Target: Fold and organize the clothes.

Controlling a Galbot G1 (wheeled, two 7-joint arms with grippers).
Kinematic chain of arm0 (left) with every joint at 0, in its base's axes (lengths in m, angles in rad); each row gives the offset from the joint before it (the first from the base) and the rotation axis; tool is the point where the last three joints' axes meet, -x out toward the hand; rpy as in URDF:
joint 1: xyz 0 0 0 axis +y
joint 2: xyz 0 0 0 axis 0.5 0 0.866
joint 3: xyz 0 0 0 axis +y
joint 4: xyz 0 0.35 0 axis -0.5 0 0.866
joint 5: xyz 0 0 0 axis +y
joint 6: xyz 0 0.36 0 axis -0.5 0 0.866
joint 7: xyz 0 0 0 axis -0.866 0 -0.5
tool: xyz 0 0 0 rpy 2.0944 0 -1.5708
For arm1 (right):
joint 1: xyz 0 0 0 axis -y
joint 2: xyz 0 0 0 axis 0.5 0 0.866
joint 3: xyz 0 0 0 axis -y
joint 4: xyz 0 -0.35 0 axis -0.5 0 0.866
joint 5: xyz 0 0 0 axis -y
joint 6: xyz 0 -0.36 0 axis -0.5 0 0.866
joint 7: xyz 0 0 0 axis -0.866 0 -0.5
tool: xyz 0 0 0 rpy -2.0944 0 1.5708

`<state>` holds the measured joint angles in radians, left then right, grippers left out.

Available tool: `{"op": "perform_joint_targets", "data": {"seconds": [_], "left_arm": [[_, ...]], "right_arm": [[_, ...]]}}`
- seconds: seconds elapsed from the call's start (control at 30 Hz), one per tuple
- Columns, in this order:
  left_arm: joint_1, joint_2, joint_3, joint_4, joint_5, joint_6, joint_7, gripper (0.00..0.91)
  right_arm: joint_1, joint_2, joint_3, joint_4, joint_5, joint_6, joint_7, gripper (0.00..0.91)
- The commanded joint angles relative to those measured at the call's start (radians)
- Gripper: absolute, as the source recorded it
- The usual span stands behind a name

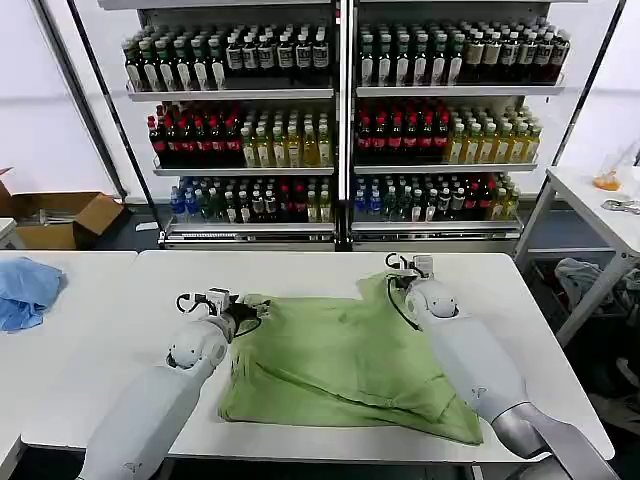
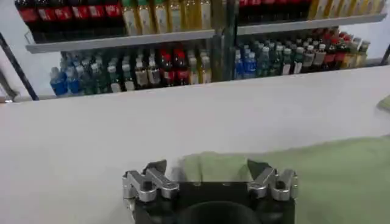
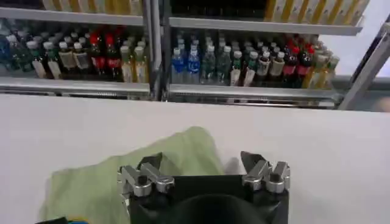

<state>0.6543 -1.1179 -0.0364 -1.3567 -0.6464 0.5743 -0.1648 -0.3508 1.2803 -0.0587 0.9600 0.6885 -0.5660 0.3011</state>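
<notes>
Pale green fabric, the shirt (image 1: 345, 365), is spread over the near middle of the white tabletop (image 1: 300, 270), partly folded, with a layer lying diagonally across it and its near right corner reaching close to the tabletop's near edge. The two white arms are seen rising from the near edge on either side of it. The left claw (image 1: 238, 318) is held low at the shirt's far left corner, and its fingers (image 2: 157, 168) are seen apart in the left wrist view, with the edge of the green cloth (image 2: 317, 176) lying between and beyond them; whether they touch the cloth cannot be told. The right claw (image 1: 408, 275) is placed at the shirt's far right corner, where the fabric is bunched up into a small hump (image 3: 183, 149). Its fingers (image 3: 149, 163) are also spread apart, and the hump is seen just beyond and between them in the right wrist view.

Further left, on a neighbouring table, a light blue cloth (image 1: 25, 288) lies crumpled, well apart from the shirt. Beyond the tabletop, shelves (image 1: 340, 130) filled with rows of bottles are seen, and a cardboard box (image 1: 60, 218) stands on the floor at the far left.
</notes>
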Motion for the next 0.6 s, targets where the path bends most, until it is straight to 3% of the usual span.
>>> {"op": "perform_joint_targets", "data": {"seconds": [0.03, 0.07, 0.1, 0.6], "left_arm": [[-0.005, -0.002, 0.004, 0.024, -0.005, 0.001, 0.003, 0.060], [-0.005, -0.005, 0.002, 0.028, -0.008, 0.001, 0.003, 0.050], [-0.005, -0.005, 0.002, 0.028, -0.010, 0.001, 0.004, 0.040], [0.032, 0.019, -0.022, -0.046, -0.065, -0.042, 0.029, 0.030]], "right_arm": [[0.009, 0.011, -0.006, -0.045, 0.002, -0.009, -0.023, 0.413], [0.010, 0.013, -0.006, -0.048, 0.002, -0.009, -0.025, 0.101], [0.010, 0.014, -0.006, -0.049, 0.002, -0.008, -0.027, 0.010], [-0.022, -0.016, -0.025, 0.048, 0.007, 0.010, -0.035, 0.000]]}}
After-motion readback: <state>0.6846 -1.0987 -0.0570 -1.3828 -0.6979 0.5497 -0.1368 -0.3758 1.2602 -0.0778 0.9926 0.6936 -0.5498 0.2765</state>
